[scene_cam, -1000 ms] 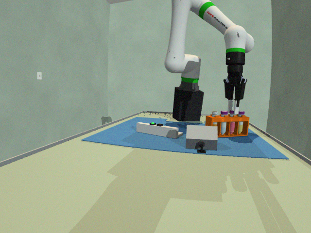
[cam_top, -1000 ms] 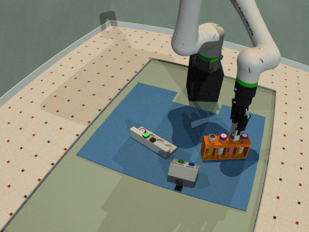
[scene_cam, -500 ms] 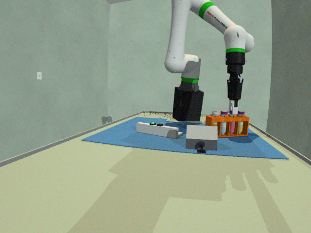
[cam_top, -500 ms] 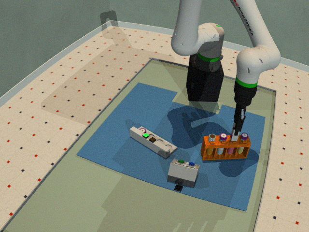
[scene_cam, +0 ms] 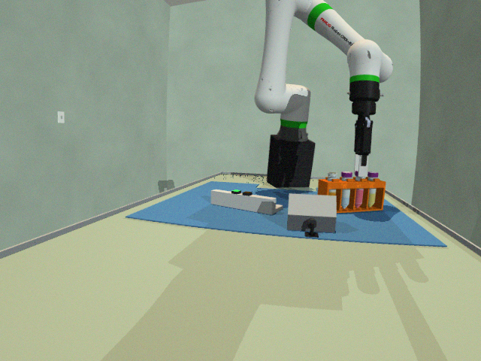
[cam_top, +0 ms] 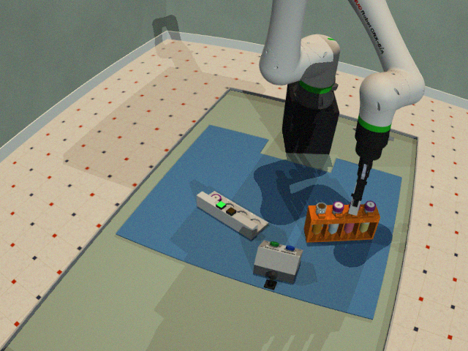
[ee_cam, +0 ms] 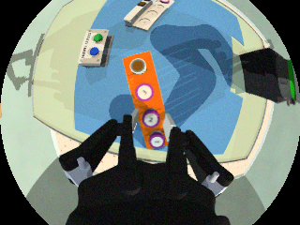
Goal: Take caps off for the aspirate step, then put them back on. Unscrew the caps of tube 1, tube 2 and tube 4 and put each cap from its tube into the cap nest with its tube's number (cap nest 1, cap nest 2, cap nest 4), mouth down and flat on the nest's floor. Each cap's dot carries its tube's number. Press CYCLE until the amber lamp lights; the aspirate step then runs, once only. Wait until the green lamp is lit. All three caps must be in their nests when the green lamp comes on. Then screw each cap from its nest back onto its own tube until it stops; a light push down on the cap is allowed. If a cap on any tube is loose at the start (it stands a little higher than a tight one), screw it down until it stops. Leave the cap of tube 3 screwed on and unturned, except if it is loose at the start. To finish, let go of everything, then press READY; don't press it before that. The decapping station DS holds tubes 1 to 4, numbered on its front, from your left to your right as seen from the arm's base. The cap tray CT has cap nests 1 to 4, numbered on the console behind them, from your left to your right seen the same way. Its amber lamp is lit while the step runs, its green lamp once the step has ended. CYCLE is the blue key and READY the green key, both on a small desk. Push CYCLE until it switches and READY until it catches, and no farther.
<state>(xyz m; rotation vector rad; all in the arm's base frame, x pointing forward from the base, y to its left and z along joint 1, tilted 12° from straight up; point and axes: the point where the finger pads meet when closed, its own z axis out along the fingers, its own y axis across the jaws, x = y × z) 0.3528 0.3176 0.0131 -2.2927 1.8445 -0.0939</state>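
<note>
The orange decapping station (cam_top: 341, 223) stands at the right of the blue mat. Tube 4 (cam_top: 321, 208), at its left end in the top view, is open with no cap. Tubes 3 (cam_top: 337, 207), 2 and 1 (cam_top: 369, 205) carry purple caps. My gripper (cam_top: 354, 209) points straight down over tube 2, partly open, with a finger on each side of that tube's cap (ee_cam: 150, 118). It grips nothing. One purple cap (cam_top: 216, 196) lies in the end nest of the cap tray (cam_top: 231, 214). The tray's green lamp (cam_top: 220, 204) is lit.
The amber lamp (cam_top: 229, 211) is dark. The small desk (cam_top: 277, 260) with the green key (cam_top: 274, 243) and the blue key (cam_top: 290, 247) stands in front of the tray. The arm's black base (cam_top: 309, 121) stands behind the mat.
</note>
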